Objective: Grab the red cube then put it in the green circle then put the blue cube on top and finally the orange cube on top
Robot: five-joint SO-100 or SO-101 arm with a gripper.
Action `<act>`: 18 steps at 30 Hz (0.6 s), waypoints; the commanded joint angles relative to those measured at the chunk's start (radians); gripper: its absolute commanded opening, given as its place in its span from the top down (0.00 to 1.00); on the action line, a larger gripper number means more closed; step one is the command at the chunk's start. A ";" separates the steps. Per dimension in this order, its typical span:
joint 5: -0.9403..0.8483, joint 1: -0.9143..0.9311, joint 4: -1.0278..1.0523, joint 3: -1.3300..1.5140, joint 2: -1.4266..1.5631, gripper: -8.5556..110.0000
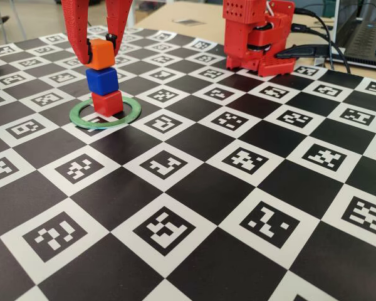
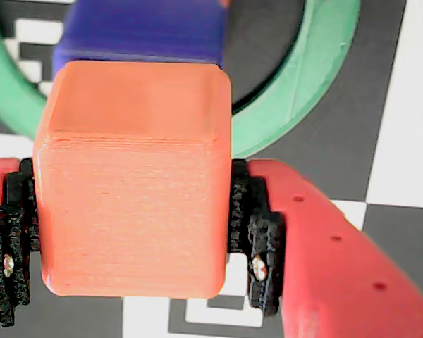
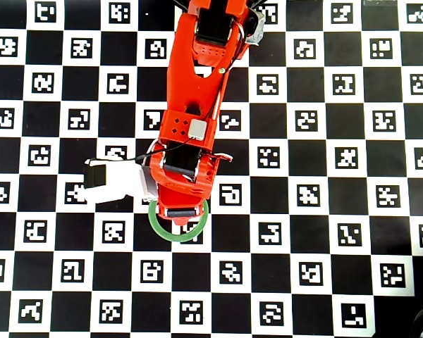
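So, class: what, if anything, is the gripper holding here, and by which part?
The gripper holds the orange cube, its black pads pressed on two opposite side faces, atop the blue cube.

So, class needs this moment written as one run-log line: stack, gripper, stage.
stack: red cube in green circle, blue cube on it | gripper: shut on orange cube, over blue | stage: final placement, unreleased

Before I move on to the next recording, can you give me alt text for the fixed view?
A red claw grips the orange cube atop the blue cube, which sits on the red cube inside the green circle. The stack stands on a black-and-white marker board, with the arm's red base behind.
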 commanded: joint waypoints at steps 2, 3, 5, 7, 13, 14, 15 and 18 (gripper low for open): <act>-0.002 0.011 -0.028 -0.006 0.086 0.85; -0.002 0.011 -0.029 -0.005 0.086 0.85; -0.002 0.011 -0.031 -0.003 0.086 0.85; -0.002 0.011 -0.031 -0.003 0.086 0.85; 0.003 0.011 -0.031 -0.003 0.086 0.82; 0.003 0.011 -0.031 0.000 0.086 0.80; 0.003 0.011 -0.031 0.000 0.087 0.78; 0.005 0.011 -0.029 0.002 0.087 0.68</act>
